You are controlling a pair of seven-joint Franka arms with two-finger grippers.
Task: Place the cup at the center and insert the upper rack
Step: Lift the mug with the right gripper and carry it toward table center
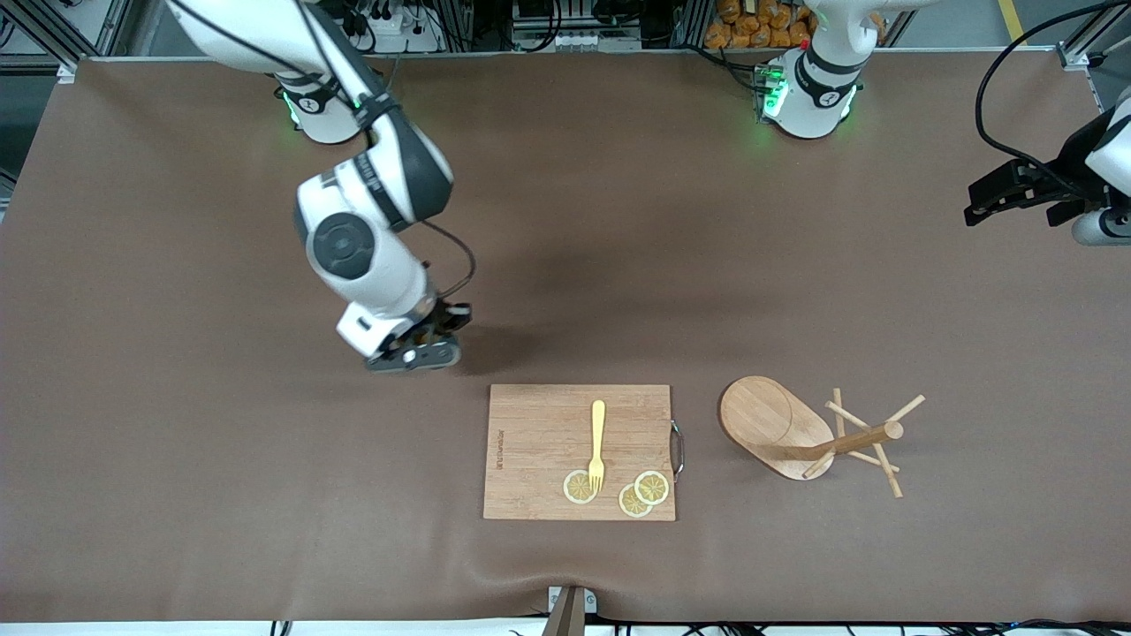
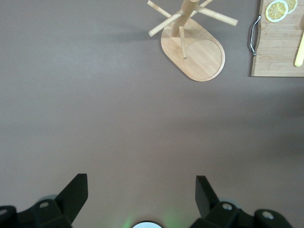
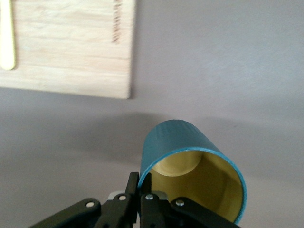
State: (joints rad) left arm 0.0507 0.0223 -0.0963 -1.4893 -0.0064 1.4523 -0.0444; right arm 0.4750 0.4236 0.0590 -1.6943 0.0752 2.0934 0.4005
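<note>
- A teal cup with a mustard-yellow inside fills the lower centre of the frame, its open mouth toward the lens; the right gripper pinches its rim, fingers closed on the wall
- A wooden cutting board occupies the upper left; a yellow utensil handle lies on it
- Brown table elsewhere

We see a brown table under even light; along its upper edge, cables and orange packets.

Brown table: cutting board, upper rack
</note>
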